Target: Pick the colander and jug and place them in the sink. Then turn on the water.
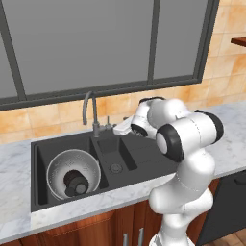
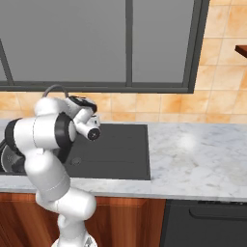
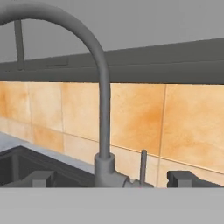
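The gripper has its jaws spread wide, with nothing between them: in the hand view the two dark fingertips stand far apart at the bottom, one on each side of the faucet base. The faucet's thick grey base and its thin upright lever sit just ahead of the gap, close to the fingers but apart from them. The hand points level toward the orange tiled wall behind the sink, so the gooseneck rises straight up and curves over to the left.

From the left base view the gripper reaches out sideways from the wrist toward the faucet, hovering over the back edge of the sink. The forearm is folded back on itself, the elbow raised high over the counter and the arm rising from the base below the counter's front edge. In the right base view the arm bends in the same way and hides most of the sink.

The colander lies upright in the left basin, and the jug lies tilted inside the colander. The right basin holds only its round drain. No stream falls from the spout.
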You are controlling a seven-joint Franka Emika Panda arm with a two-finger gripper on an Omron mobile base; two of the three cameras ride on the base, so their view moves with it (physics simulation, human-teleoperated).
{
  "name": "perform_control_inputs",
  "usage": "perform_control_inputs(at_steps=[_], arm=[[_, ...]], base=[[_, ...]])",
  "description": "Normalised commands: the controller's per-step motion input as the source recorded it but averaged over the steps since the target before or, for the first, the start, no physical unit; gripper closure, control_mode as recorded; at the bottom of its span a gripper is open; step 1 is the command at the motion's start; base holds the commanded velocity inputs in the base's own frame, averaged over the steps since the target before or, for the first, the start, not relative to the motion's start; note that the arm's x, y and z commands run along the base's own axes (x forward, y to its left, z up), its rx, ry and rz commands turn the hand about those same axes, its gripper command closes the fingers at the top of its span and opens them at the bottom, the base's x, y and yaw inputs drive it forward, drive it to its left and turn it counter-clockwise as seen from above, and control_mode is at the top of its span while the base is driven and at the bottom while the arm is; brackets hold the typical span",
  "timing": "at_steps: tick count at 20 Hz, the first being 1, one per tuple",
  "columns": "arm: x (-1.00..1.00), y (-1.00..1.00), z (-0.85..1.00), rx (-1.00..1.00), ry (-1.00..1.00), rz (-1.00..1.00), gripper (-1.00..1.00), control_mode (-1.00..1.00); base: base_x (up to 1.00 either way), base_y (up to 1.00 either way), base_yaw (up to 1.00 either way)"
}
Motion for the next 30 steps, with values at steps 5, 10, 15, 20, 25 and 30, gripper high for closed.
perform_control_inputs(at_steps=[5, 10, 15, 20, 25, 30], arm=[[0.37, 0.09, -0.21, 0.0, 0.0, 0.0, -1.0, -1.0], [0.46, 0.1, -0.13, 0.0, 0.0, 0.0, -1.0, -1.0], [0.46, 0.1, -0.14, 0.0, 0.0, 0.0, -1.0, -1.0], [0.28, 0.19, -0.13, 0.0, 0.0, 0.0, -1.0, -1.0], [0.19, 0.08, -0.13, 0.0, 0.0, -0.05, -1.0, -1.0], [0.08, 0.0, -0.26, 0.0, -0.01, -0.09, -1.0, -1.0]], base=[[0.0, 0.0, 0.0], [0.0, 0.0, 0.0], [0.0, 0.0, 0.0], [0.0, 0.0, 0.0], [0.0, 0.0, 0.0], [0.0, 0.0, 0.0]])
